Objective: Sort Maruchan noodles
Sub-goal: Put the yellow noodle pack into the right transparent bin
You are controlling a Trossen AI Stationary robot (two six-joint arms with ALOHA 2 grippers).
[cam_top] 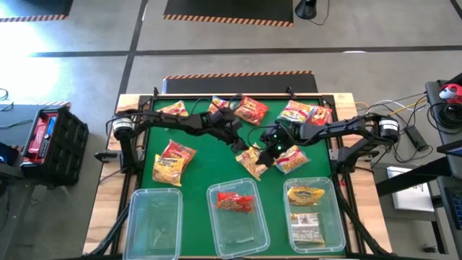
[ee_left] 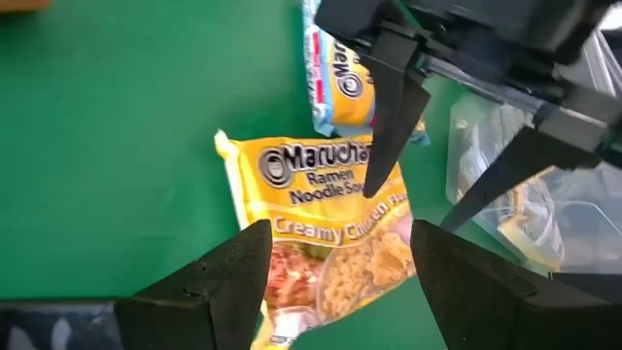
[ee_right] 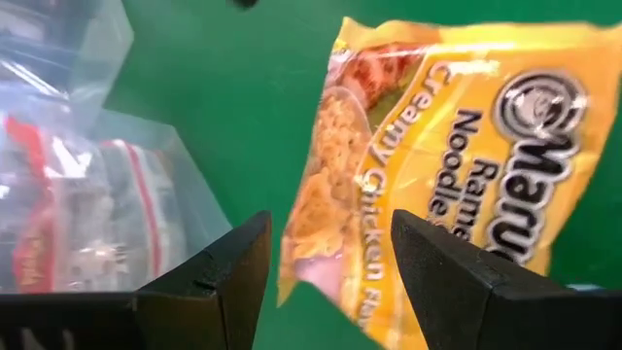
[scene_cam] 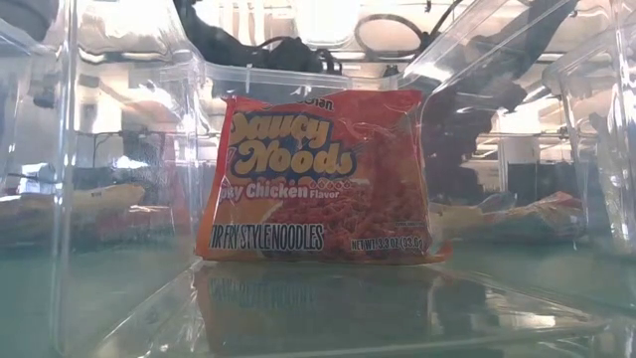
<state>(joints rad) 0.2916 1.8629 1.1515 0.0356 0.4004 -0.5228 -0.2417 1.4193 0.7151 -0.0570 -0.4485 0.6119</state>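
Note:
A yellow Maruchan noodles packet (cam_top: 252,163) lies flat on the green table's middle (ee_left: 321,228) (ee_right: 437,165). My left gripper (cam_top: 242,141) (ee_left: 340,233) is open just to its far left, fingers spread above it. My right gripper (cam_top: 269,147) (ee_right: 330,224) is open too and stands over the same packet from the right. Neither holds anything. Another packet (cam_top: 290,159) lies beside it. More packets lie at the left (cam_top: 173,159) and along the far edge (cam_top: 253,110). A red packet (scene_cam: 323,179) stands in the middle bin (cam_top: 216,195).
Three clear bins line the near edge: the left one (cam_top: 137,217) holds nothing, while the right one (cam_top: 333,217) holds a yellow packet (cam_top: 306,195) and one more packet. The two arms' grippers are close together over the table's middle.

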